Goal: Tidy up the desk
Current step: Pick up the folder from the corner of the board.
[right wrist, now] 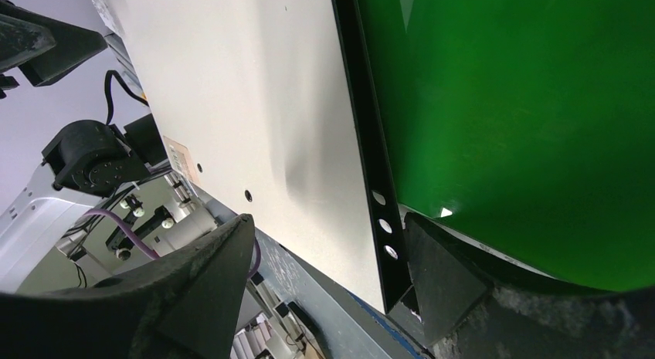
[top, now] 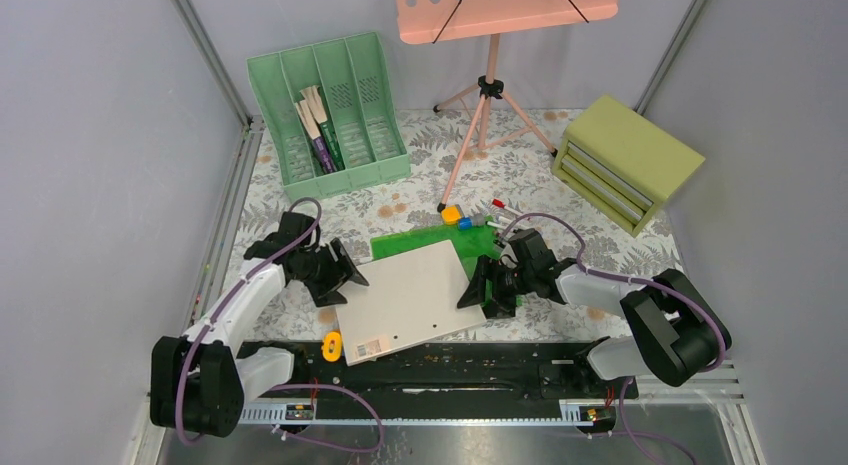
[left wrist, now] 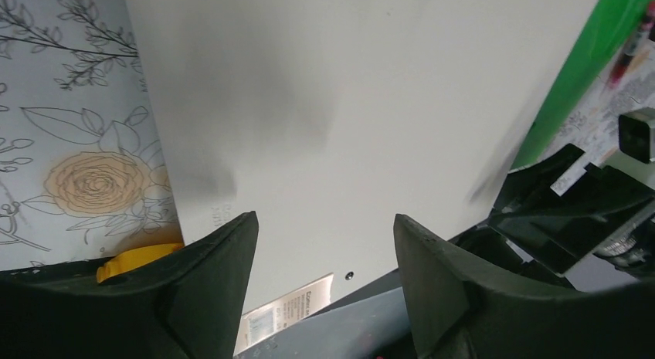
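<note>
Carefully: your left gripper [top: 335,273] and right gripper [top: 487,285] sit spread at opposite edges of the white folder [top: 410,300]; close evenly, then lift it level off the green folder [top: 395,247].

A bench [top: 400,197] draped in pale floral cloth. A white board [top: 410,300] lies flat between the left fingers [top: 345,272] and the right fingers [top: 482,283], overlapping a green sheet [top: 430,243]. A yellow ring [top: 331,346] sits near the left fingers. Well beyond both stand a green file rack [top: 350,175], a pink tripod stand [top: 487,90] and an olive drawer box [top: 625,160].
</note>
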`<state>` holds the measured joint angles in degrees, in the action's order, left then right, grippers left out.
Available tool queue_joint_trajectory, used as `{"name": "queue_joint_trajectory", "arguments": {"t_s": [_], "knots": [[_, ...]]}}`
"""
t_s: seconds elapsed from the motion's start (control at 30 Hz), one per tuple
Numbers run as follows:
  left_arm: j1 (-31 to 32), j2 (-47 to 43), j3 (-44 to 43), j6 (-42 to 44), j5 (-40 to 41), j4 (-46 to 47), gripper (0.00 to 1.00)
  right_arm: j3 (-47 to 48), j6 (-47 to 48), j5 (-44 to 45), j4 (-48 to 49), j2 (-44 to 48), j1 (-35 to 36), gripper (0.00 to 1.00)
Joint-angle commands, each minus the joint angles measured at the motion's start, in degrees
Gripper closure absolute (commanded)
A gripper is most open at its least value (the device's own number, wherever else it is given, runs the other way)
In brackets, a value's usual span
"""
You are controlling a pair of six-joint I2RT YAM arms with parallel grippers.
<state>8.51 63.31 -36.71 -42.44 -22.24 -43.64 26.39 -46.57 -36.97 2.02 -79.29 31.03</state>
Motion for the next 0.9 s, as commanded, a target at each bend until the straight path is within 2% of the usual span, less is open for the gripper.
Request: {"name": "queue_joint_trajectory", "arguments": {"t_s": [0.0, 0.37, 0.63, 0.87], "knots": [[0.1, -2.7, -3.2, 1.5, -4.7, 1.2, 0.35, 0.0, -0.1, -0.6, 2.3, 0.0, 0.6, 0.23], [0.2, -5.9, -5.4, 2.6, -7.1, 1.6, 0.35, -0.9, -0.4, -1.3, 3.9, 1.2, 0.6, 0.25], [0.2, -3.7, -5.6, 5.5, 3.8, -4.6, 0.32, -0.7, -0.4, -1.3, 3.8, 0.9, 0.6, 0.26], [0.2, -0.9, -2.6, 1.1, 11.1, -4.8, 0.29, -0.6, -0.3, -1.1, 3.5, 0.9, 0.6, 0.25]]}}
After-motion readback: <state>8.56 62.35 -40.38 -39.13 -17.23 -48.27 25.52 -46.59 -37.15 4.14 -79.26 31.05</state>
